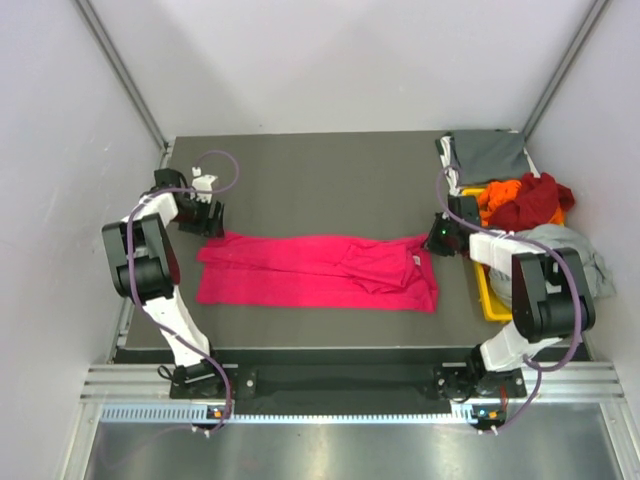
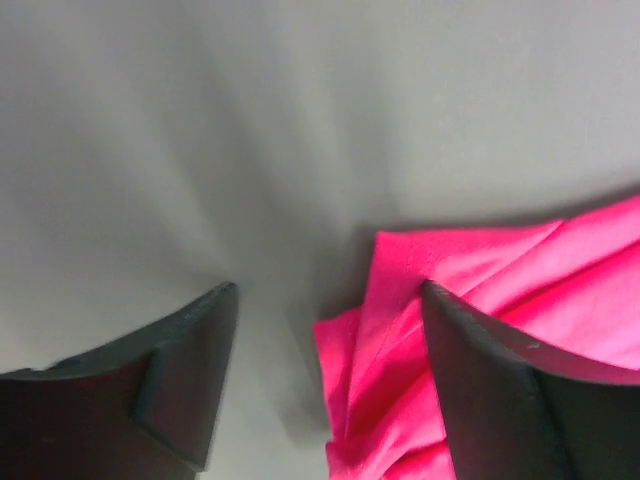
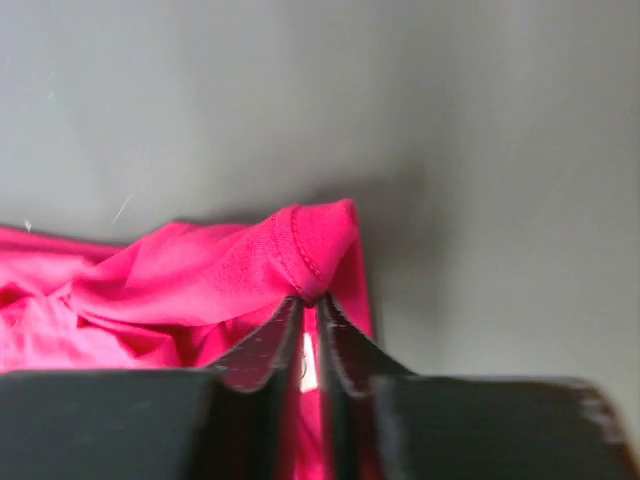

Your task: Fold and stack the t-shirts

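Observation:
The magenta-pink t-shirt (image 1: 315,272) lies stretched in a long band across the dark table. My left gripper (image 1: 208,222) is at its far left corner, open. In the left wrist view the black fingers (image 2: 190,370) stand wide apart, and a bunched fold of the pink t-shirt (image 2: 385,350) lies loose between them, near the right finger. My right gripper (image 1: 436,238) is at the shirt's far right corner. The right wrist view shows the right gripper (image 3: 311,300) shut on a stitched hem of the pink t-shirt (image 3: 200,280), with a white label (image 3: 307,365) showing between the fingers.
A dark grey t-shirt (image 1: 487,155) lies folded at the back right corner. A yellow bin (image 1: 490,292) at the right edge holds orange (image 1: 500,193), dark red (image 1: 532,202) and light grey (image 1: 575,250) shirts. Grey walls enclose the table (image 1: 330,180).

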### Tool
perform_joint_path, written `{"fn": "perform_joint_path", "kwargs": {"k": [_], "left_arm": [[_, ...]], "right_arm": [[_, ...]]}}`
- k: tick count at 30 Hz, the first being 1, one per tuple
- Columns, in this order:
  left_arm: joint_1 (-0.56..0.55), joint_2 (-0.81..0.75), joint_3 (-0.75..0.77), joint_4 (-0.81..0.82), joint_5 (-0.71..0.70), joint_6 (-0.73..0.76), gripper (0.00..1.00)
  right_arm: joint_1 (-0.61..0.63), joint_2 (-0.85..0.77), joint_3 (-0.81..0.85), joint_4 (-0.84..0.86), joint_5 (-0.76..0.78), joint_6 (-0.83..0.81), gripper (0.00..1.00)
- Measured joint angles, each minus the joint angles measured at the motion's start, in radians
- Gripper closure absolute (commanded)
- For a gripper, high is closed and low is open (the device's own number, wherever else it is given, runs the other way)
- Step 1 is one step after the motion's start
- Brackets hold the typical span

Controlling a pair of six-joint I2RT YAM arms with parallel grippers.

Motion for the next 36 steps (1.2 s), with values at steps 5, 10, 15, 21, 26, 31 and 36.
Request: {"fn": "perform_joint_path", "kwargs": {"k": [5,10,15,21,26,31,36], "left_arm": [[-0.008,0.027,0.016,0.018,0.027,-0.043,1.0],[-0.008,0.033,0.016,0.014,0.052,-0.065,1.0],[0.014,-0.001,-0.037,0.063,0.03,-0.117,1.0],[0.038,-0.012,-0.053,0.053,0.053,-0.113,0.68],[0.057,-0.03,-0.053,0.04,0.047,-0.116,0.54],[0.138,-0.077,-0.048,0.032,0.047,-0.119,0.47],[0.137,-0.13,-0.039,0.024,0.063,-0.098,0.4]], "right_arm": [[-0.033,0.058,0.047,0.014,-0.013,-0.003,1.0],[-0.057,0.108,0.138,-0.006,-0.021,-0.025,1.0],[-0.068,0.185,0.287,-0.056,-0.047,-0.067,0.97],[-0.07,0.274,0.403,-0.106,-0.086,-0.129,0.63],[-0.071,0.262,0.459,-0.215,-0.051,-0.177,0.48],[-0.071,0.09,0.387,-0.296,0.008,-0.195,0.4],[-0.05,-0.138,0.206,-0.333,0.031,-0.188,0.33]]}}
